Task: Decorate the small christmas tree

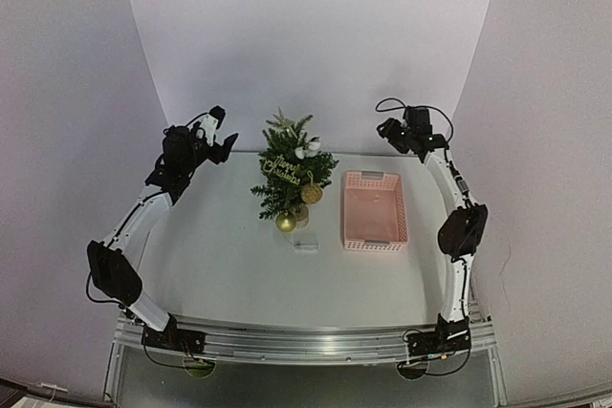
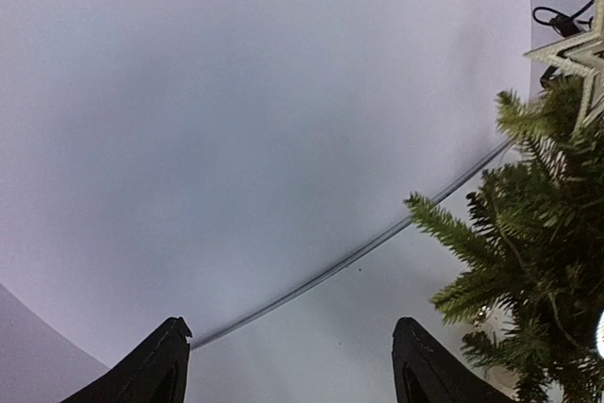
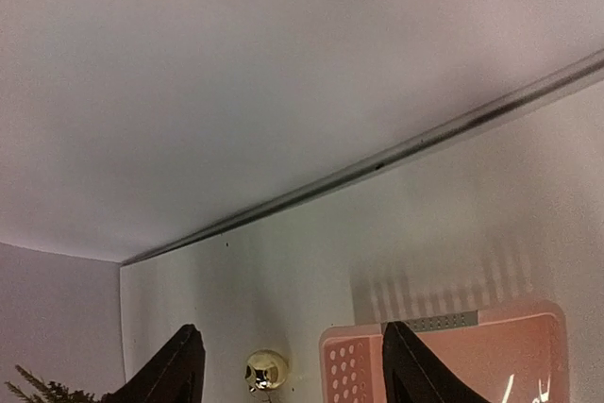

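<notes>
Just left of pink basket [image 1: 374,212] is set the small christmas tree [image 1: 292,177], already hung w/ star [image 2: 578,52], sign [image 1: 282,167] & gold baubles [image 1: 286,223]. On far side of tree from basket, left gripper [image 2: 293,323] is spread wide, nothing held. Behind basket, right gripper [image 3: 294,327] is likewise agape & empty. Basket looks bare, so arms prob. should be drawn clear w/o branches being brushed.
</notes>
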Available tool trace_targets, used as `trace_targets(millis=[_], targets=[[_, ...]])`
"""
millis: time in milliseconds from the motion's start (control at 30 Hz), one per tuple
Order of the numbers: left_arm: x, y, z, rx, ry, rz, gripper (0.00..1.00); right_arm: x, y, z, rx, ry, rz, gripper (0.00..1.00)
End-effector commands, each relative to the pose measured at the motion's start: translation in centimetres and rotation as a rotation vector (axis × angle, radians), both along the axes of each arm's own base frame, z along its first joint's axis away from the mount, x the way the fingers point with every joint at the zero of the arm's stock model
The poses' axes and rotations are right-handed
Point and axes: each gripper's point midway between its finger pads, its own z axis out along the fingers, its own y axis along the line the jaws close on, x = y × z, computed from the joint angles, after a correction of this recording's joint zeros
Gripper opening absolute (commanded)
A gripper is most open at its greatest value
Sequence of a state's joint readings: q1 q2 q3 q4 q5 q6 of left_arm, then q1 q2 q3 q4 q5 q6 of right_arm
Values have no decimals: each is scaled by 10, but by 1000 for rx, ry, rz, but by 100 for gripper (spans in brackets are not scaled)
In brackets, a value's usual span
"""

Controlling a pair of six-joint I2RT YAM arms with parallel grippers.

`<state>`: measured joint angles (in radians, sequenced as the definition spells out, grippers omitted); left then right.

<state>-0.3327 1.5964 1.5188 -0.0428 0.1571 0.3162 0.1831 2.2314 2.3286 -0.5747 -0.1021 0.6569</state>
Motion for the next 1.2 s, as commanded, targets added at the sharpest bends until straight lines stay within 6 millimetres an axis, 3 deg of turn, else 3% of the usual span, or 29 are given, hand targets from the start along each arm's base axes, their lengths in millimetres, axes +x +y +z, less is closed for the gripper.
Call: trace_targets(millis=[0,200,300,433,567,900,1167], targets=[[1,37,-14,25,41,128,77,5,44,-25,200,128,91,56],[0,44,-46,46,113,147,83,19,82,-40,287,116,149,47],[1,44,-53,42,131,147,84,20,99,-50,317,127,155,45],[5,42,-59,42,141,144,84,16,140,-70,379,162,206,44],[5,40,-61,39,146,131,85,13,162,-87,407,197,216,45],[2,40,-63,32,147,128,85,-11,187,-114,365,276,190,53],[-1,38,-63,21,149,117,85,-27,197,-156,325,370,180,59]])
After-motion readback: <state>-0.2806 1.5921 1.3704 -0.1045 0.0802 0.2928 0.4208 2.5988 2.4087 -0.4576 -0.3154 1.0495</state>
